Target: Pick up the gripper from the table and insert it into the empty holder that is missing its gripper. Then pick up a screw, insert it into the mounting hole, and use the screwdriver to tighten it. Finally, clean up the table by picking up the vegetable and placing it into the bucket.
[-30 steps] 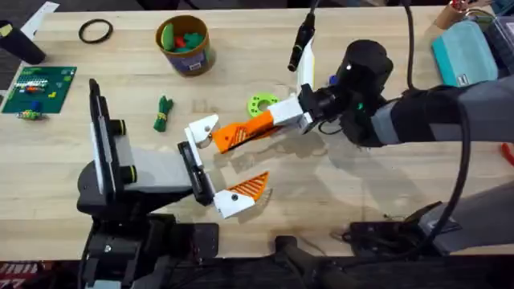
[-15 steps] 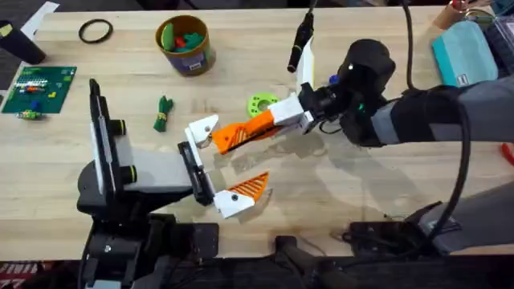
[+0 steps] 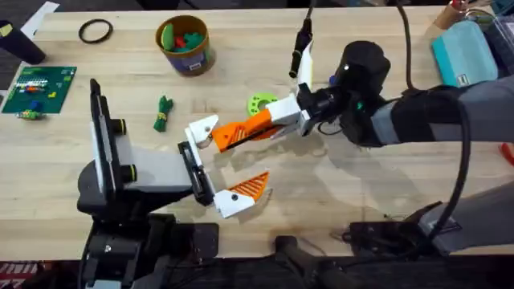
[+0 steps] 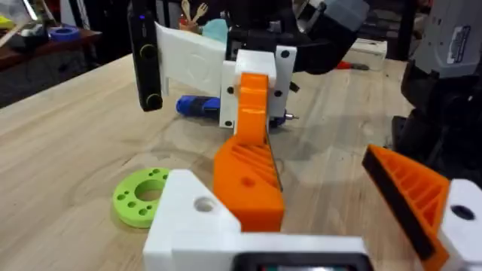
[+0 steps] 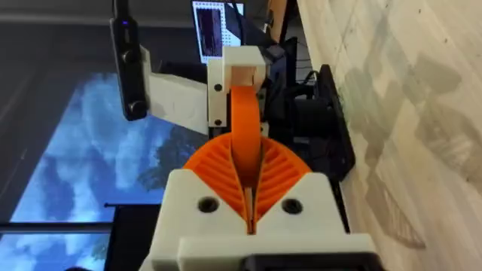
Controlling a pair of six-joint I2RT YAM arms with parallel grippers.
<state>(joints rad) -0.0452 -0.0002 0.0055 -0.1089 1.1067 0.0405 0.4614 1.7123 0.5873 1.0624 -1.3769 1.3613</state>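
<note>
We found the right end effector (image 3: 241, 135) clamped on the gripper (image 3: 202, 128), just beside the holder (image 3: 195, 172); left end effector open.

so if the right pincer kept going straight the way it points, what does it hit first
Probably the black holder on the grey arm body: the right pincer points left with the white and orange finger, whose orange end is nearly there. Depth is unclear.

We're in a robotics lab or workshop here. A pale wooden table (image 3: 353, 193) carries bench clutter: a green circuit board (image 3: 38, 87) at nine o'clock, a lime-green disc with holes (image 3: 259, 103) near centre. Behind the table in the left wrist view, tool-laden workbenches (image 4: 45, 38) and a lit screen in the right wrist view (image 5: 215, 30).
</note>
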